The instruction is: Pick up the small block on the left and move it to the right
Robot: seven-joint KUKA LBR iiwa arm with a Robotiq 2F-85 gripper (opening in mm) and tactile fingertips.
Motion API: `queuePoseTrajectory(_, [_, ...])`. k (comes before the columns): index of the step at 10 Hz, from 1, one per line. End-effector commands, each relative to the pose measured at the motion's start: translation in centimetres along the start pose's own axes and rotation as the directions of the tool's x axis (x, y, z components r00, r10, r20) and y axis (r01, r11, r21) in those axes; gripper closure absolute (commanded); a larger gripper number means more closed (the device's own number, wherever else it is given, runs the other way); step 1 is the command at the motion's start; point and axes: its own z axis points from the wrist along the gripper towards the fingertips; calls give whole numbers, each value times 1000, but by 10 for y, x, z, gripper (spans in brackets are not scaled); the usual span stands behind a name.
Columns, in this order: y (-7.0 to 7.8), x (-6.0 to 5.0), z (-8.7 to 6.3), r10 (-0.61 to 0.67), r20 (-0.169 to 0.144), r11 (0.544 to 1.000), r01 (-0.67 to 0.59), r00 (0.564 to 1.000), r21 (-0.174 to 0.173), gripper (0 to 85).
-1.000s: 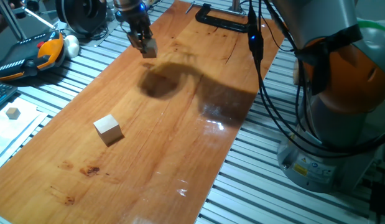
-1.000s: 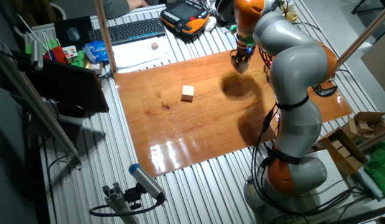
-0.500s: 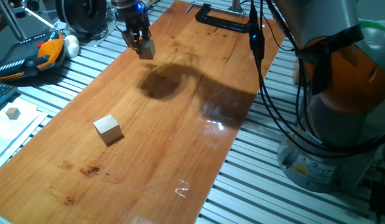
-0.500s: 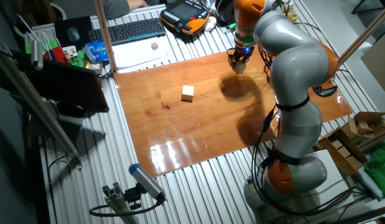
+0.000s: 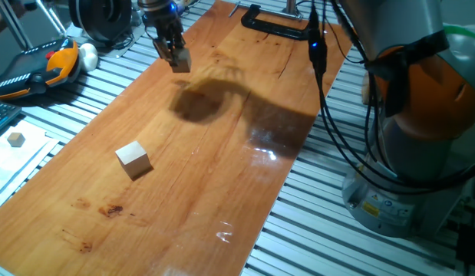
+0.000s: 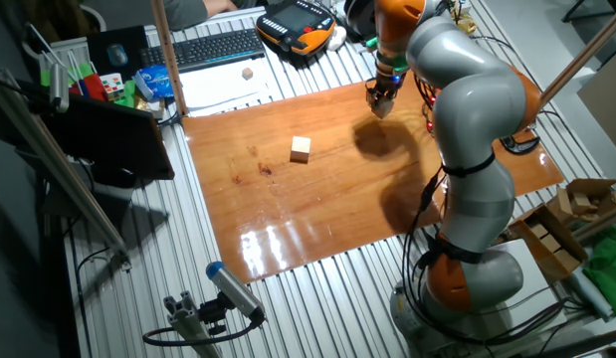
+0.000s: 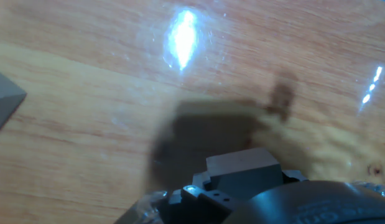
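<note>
We see the small block (image 5: 181, 60) clamped between the closed fingers of the gripper (image 5: 176, 58), lifted clear of the wooden board (image 5: 222, 176), up near its 12 o'clock end in one fixed view. So the pick looks done. What we judge remains is the carry to the right side, the lowering and the release.

In the other fixed view the gripper (image 6: 378, 100) hangs above the board's (image 6: 317, 214) far edge, at about 1 o'clock from the larger block (image 6: 302, 149); there the small block is tiny, but we can make it out.

The hand view shows the small block (image 7: 243, 165) end-on at 6 o'clock, its dark shadow on the board (image 7: 86, 93) beneath, confirming it hangs clear. The larger block (image 5: 133, 159) lies well apart.
</note>
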Motion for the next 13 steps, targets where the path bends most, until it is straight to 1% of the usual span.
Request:
queuePoseTrajectory(1, [0, 0, 0, -6, 4, 1000, 6, 1000, -1, 843])
queuePoseTrajectory(2, [0, 0, 0, -20, 10, 999, 20, 1000, -36, 843])
queuePoseTrajectory(3, [0, 0, 0, -34, 17, 999, 35, 999, -40, 843])
queuePoseTrajectory(4, [0, 0, 0, -37, 18, 999, 38, 999, -24, 843])
queuePoseTrajectory(6, [0, 0, 0, -36, 22, 999, 37, 999, -30, 843])
queuePoseTrajectory(7, [7, -6, 0, -30, 23, 999, 31, 999, -43, 843])
queuePoseTrajectory(8, [19, -14, -2, -19, 26, 999, 21, 999, -47, 843])
queuePoseTrajectory(9, [34, -23, -7, -2, 7, 999, 2, 1000, -50, 843])
queuePoseTrajectory(10, [50, -32, -12, 13, -13, 998, -14, 1000, -65, 843])
queuePoseTrajectory(11, [66, -39, -17, 24, -18, 998, -25, 1000, -63, 843])
queuePoseTrajectory(12, [80, -43, -21, 52, -29, 996, -54, 998, -68, 840])
queuePoseTrajectory(13, [93, -46, -22, 71, -35, 994, -74, 997, -82, 840])
